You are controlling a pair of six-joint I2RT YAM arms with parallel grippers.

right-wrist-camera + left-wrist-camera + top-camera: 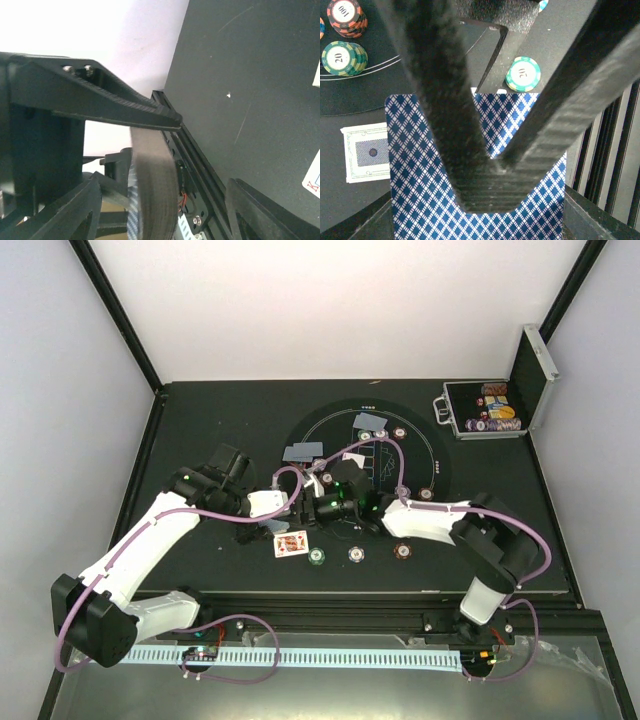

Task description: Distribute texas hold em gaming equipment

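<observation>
Pinching the deck of cards point(420, 200), low centre of the left wrist view, your left gripper point(485, 175) is clamped tight. Right gripper point(322, 506) stands part-open at its edge. Cards should be light, slick, bendy; take one by its edge.

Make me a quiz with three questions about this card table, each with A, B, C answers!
1. Where is the chip case? A near left corner; B far right corner; C near right corner.
2. What colour are the backs of the cards in the left jaws? A red; B blue and white; C green.
3. How does the king card lie? A face up; B face down; C on its edge.

Answers: 1 B, it stands open at the table's far right. 2 B, blue-and-white diamonds show between the jaws. 3 A, its picture shows.
</observation>
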